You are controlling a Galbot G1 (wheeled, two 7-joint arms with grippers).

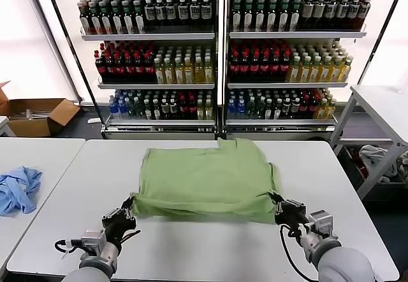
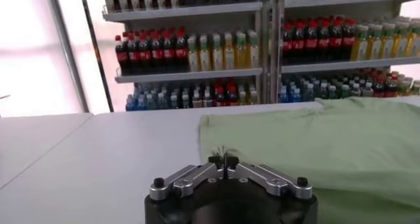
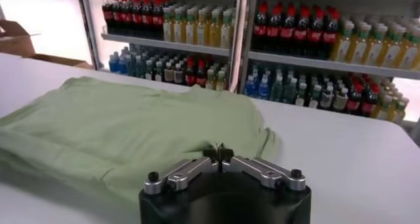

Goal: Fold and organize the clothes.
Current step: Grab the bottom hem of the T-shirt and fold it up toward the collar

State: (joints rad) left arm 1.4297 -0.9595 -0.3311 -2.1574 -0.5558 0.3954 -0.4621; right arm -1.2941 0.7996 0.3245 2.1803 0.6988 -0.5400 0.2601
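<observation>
The light green shirt (image 1: 207,178) lies back-up and partly folded on the white table (image 1: 210,247); its buttons and graphic are hidden. My left gripper (image 1: 129,207) is shut on the shirt's near left corner. My right gripper (image 1: 276,204) is shut on the near right corner. The near edge sits slightly raised off the table between them. In the left wrist view the left gripper (image 2: 223,159) pinches the cloth edge of the shirt (image 2: 328,146). In the right wrist view the right gripper (image 3: 218,154) pinches a fold of the shirt (image 3: 125,127).
A light blue garment (image 1: 18,187) lies on a separate table to the left. A cardboard box (image 1: 38,115) stands on the floor at the far left. Shelves of bottles (image 1: 223,59) stand behind the table. Another table (image 1: 382,103) stands at the right.
</observation>
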